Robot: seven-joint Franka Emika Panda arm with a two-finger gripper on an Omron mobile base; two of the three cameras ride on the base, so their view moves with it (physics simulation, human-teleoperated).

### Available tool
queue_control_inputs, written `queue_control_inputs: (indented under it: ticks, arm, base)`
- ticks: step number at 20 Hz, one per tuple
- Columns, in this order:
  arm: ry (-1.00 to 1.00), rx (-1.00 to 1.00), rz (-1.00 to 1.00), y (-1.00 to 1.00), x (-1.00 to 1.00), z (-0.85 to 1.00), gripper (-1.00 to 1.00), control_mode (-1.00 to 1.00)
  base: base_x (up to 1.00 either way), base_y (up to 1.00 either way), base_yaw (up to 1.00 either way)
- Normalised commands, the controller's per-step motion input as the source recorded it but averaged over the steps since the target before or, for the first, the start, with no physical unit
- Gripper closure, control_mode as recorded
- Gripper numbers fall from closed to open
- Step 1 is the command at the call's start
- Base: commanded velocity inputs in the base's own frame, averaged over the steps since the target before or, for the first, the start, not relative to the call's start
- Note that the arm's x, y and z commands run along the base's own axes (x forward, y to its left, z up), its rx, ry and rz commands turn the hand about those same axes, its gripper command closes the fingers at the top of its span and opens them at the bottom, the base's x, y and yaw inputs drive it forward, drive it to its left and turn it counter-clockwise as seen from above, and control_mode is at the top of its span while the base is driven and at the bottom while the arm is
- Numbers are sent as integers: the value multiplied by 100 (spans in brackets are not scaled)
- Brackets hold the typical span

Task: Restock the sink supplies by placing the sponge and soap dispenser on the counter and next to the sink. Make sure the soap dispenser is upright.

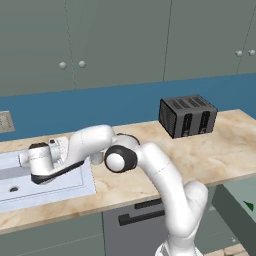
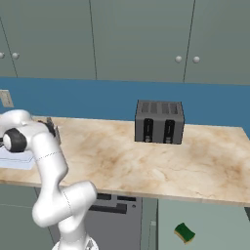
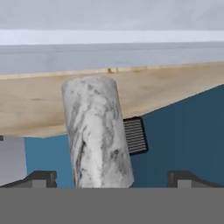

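Arm folded low, reaching toward 9 o'clock over the sink (image 1: 75, 186) edge on the counter (image 1: 210, 155). Pincer (image 3: 111, 178) spread wide, soap dispenser (image 3: 97, 131) between the fingertips, contact unclear. Sponge (image 2: 185, 233) in the open drawer at 5 o'clock, below the counter front.

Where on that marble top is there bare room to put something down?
Bare counter runs from the sink across to the toaster, plus in front of the toaster. It is crowded at the sink's back edge, where the open gripper flanks the soap dispenser.
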Motion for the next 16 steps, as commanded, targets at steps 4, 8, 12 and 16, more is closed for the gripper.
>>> queue_control_inputs:
  ticks: [4, 8, 12, 16]
  arm:
    - [-13, 0, 2, 23, -72, 46, -100, -100]
    - [-20, 0, 2, 7, -91, 47, -100, -100]
    - [-34, 4, 3, 0, -100, 12, -100, -100]
    - [-36, 5, 2, -38, -91, 15, -100, -100]
  base:
    - [0, 0, 0]
    - [0, 0, 0]
    - [0, 0, 0]
    - [0, 0, 0]
